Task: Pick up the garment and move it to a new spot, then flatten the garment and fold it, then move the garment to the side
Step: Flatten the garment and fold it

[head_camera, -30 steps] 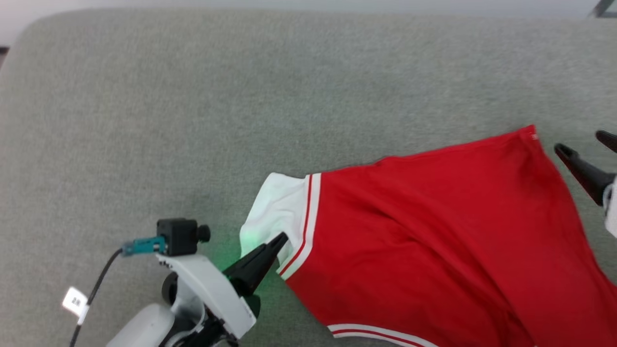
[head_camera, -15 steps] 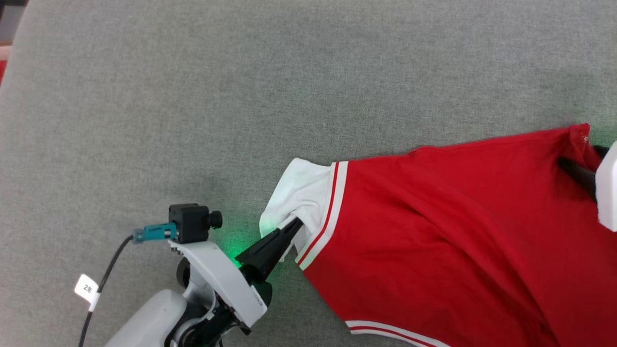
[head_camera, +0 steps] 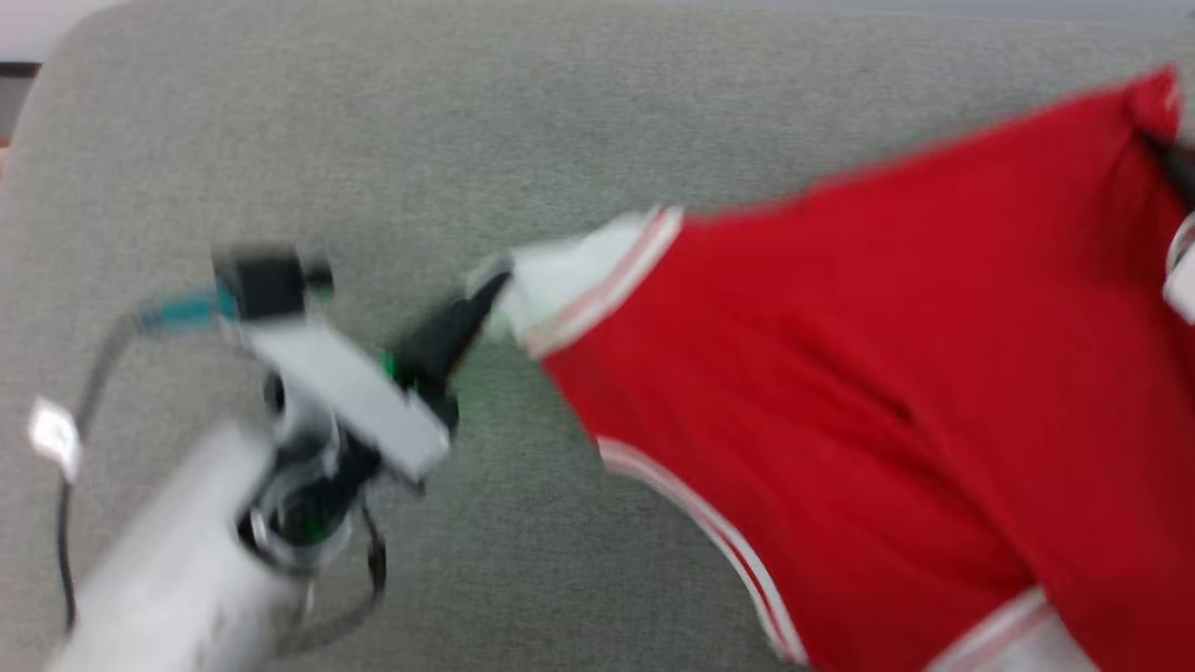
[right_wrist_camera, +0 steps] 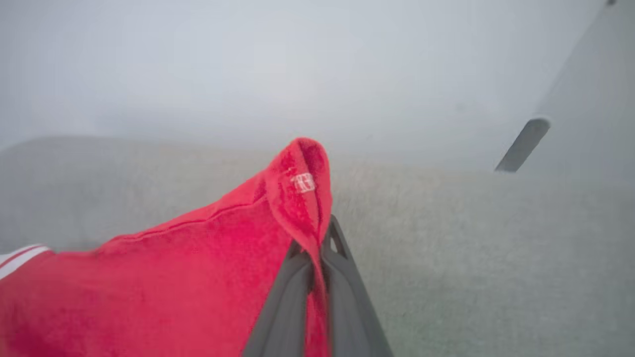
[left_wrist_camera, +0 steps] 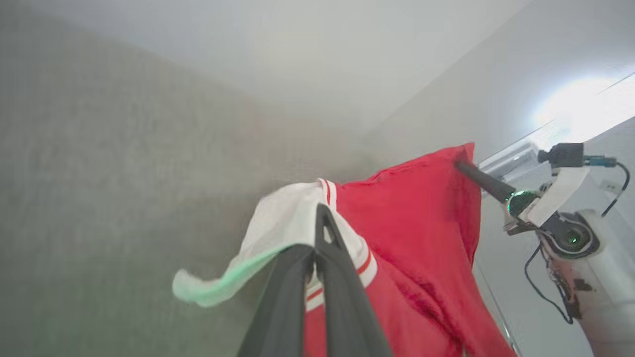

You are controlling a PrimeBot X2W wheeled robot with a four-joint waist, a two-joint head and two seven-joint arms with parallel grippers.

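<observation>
Head view is motion-blurred; fine detail is unreadable.

Left end effector point(head_camera: 485, 289): clenched on the garment point(head_camera: 887, 327) at its white sleeve point(head_camera: 569, 271). In the left wrist view the two dark fingers point(left_wrist_camera: 342, 277) are pressed together with sleeve cloth point(left_wrist_camera: 283, 218) pinched between them. A loose white flap curls out to one side and is tinted green by the wrist light. This end effector sits over the middle of the grey cloth-covered worktop point(head_camera: 467, 112).

Right end effector point(head_camera: 1172, 159): clenched on a red corner of the garment, over the right side of the worktop. In the right wrist view its fingers point(right_wrist_camera: 347, 297) are closed together, with the red cloth point(right_wrist_camera: 198, 258) folded over their tips. A small white tag point(right_wrist_camera: 302, 182) shows on that raised corner.

Garment: stretched between the two grips above the right half of the worktop, red body sagging between them. Red-and-white striped trim point(head_camera: 728, 541) runs along the sleeve seam and one edge. The lower part runs off the bottom of the head view. Cannot tell whether any of it touches the worktop.
</observation>
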